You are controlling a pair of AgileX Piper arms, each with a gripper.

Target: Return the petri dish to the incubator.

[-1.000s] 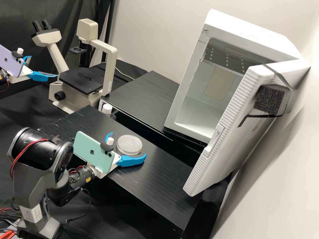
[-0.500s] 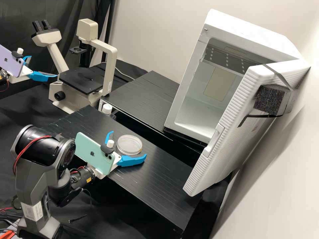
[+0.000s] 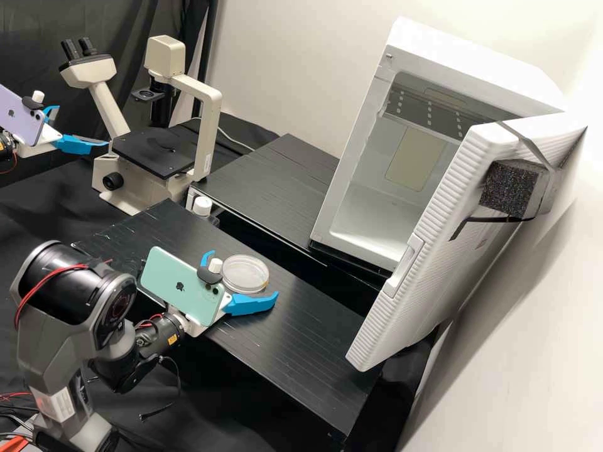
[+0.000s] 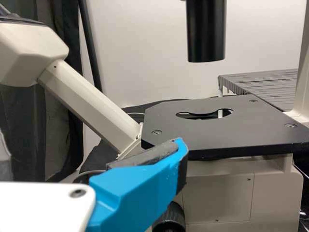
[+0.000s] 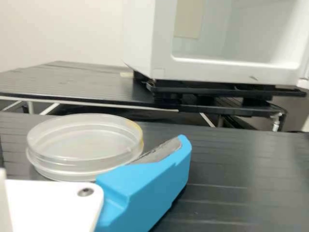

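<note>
In the high view, my right gripper [image 3: 244, 275] stands open at the clear, round petri dish [image 3: 237, 270], which lies flat on the near black bench, one blue finger on either side. In the right wrist view, my right gripper [image 5: 91, 147] has the dish [image 5: 87, 152] beside its visible finger; contact cannot be told. The white incubator [image 3: 359, 144] stands with its door [image 3: 433, 251] open. At the far left, my left gripper [image 3: 83, 125] is open and empty beside the microscope; in the left wrist view my left gripper [image 4: 89, 147] has one finger before the microscope stage [image 4: 212, 133].
A cream microscope [image 3: 210, 125] stands at the back left. A white-capped bottle [image 3: 202, 206] is between the near bench and the rear black table [image 3: 270, 182], with a dark gap separating them. The incubator's open door leans out over the near bench's right end.
My right gripper has stayed nearly in place around the dish, while that arm's upper joint swung a little left. The dish and my left gripper have kept still.
</note>
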